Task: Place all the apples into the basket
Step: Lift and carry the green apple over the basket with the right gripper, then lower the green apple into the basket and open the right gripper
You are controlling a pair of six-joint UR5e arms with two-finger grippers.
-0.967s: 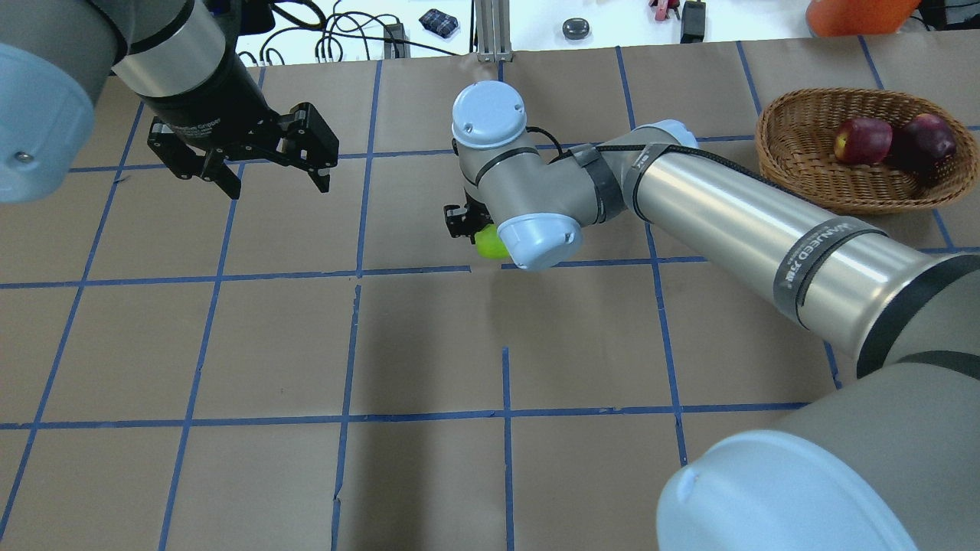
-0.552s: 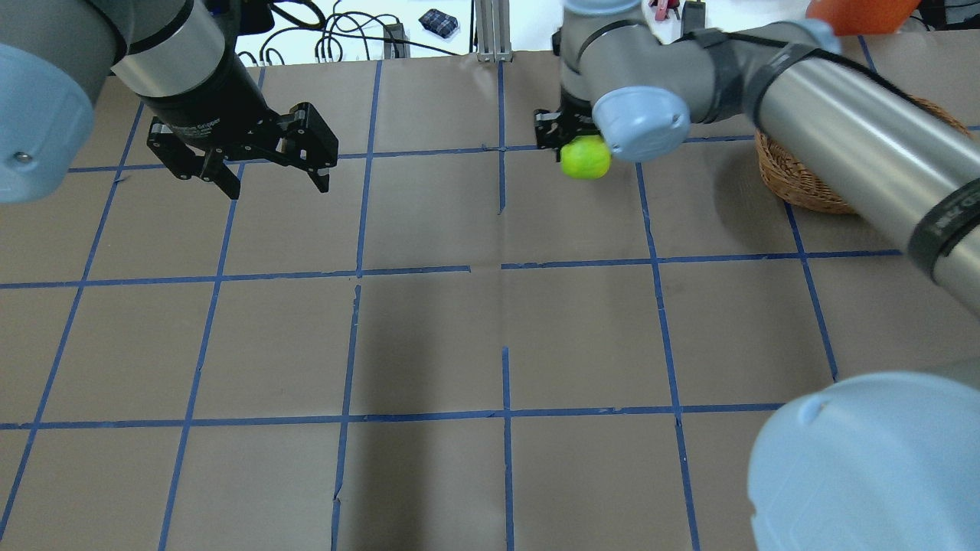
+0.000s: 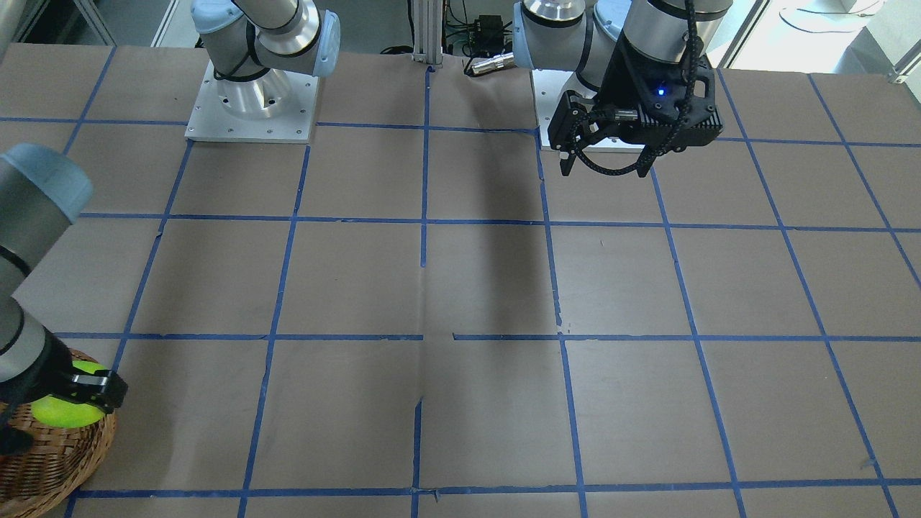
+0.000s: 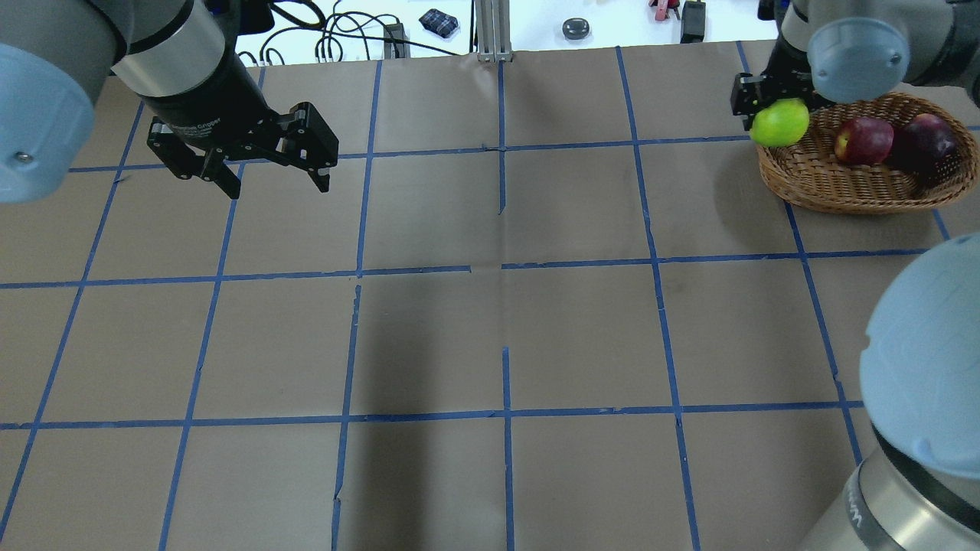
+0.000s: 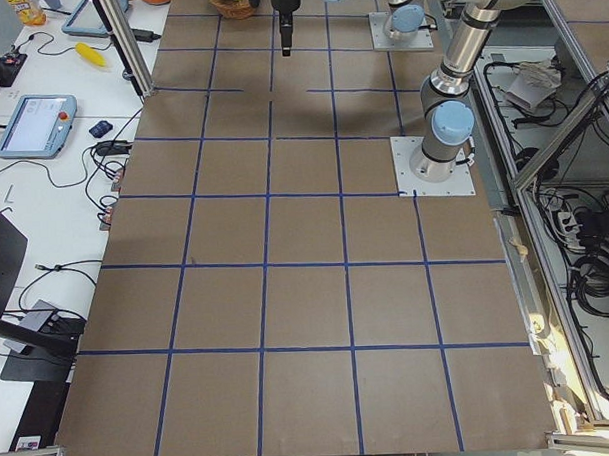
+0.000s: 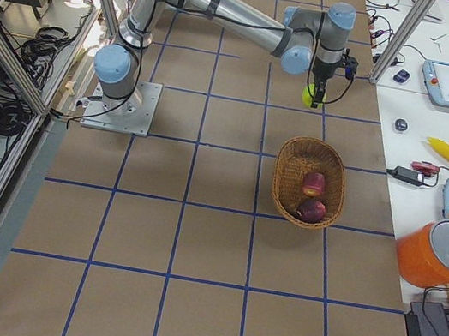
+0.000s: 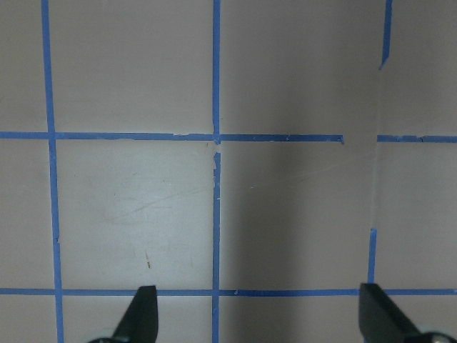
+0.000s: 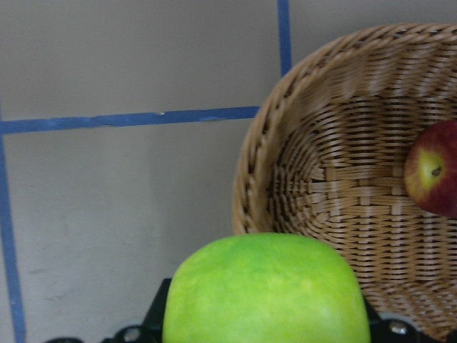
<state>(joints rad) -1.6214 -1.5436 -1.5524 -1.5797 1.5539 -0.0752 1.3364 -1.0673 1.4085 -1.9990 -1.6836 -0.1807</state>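
Observation:
My right gripper (image 4: 772, 107) is shut on the yellow-green apple (image 4: 779, 122) and holds it in the air over the left rim of the wicker basket (image 4: 811, 180). The apple fills the bottom of the right wrist view (image 8: 265, 289), with the basket (image 8: 321, 179) beyond it. Two dark red apples (image 4: 864, 140) (image 4: 928, 138) lie in the basket. The green apple (image 3: 65, 409) also shows above the basket rim (image 3: 65, 453) in the front-facing view. My left gripper (image 4: 264, 164) is open and empty, high over the table's far left.
The table is brown paper with a blue tape grid (image 4: 505, 264). Cables and small items (image 4: 438, 21) lie beyond the far edge. An orange container (image 6: 445, 250) stands off the table near the basket.
My right arm has carried the green apple up and rightward from the table's middle to the basket's left rim. The left arm has not moved.

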